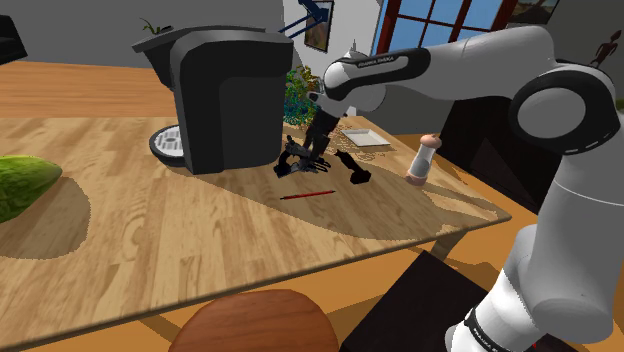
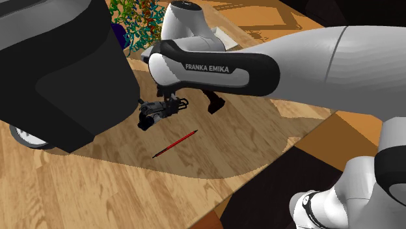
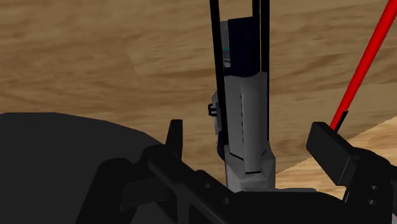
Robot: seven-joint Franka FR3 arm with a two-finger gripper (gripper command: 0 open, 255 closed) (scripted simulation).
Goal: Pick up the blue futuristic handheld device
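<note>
**A:** Where is the device, and what is the hand doing?

**B:** The dark blue and grey device lies flat on the wooden surface. It is just beside the foot of the black coffee machine. A red pen lies near it on the side away from the machine. The hand is down over the device and released. In the wrist view its fingers stand apart, one on each side of the body. There is a gap on both sides, so nothing is grasped.

**A:** Why come down that way?

**B:** I judge it is set to close across the narrow width. The long axis runs straight away from the wrist camera, between the fingers, so they would meet the two long flanks. The pen lies apart from the device, outside that closing line.

**A:** Which way does it point?

**B:** In the second exterior view it slants from the lower left, nearest the machine, up to the right. Two thin black rails run off the end farther from the wrist camera. I cannot tell which end is the front.
</note>
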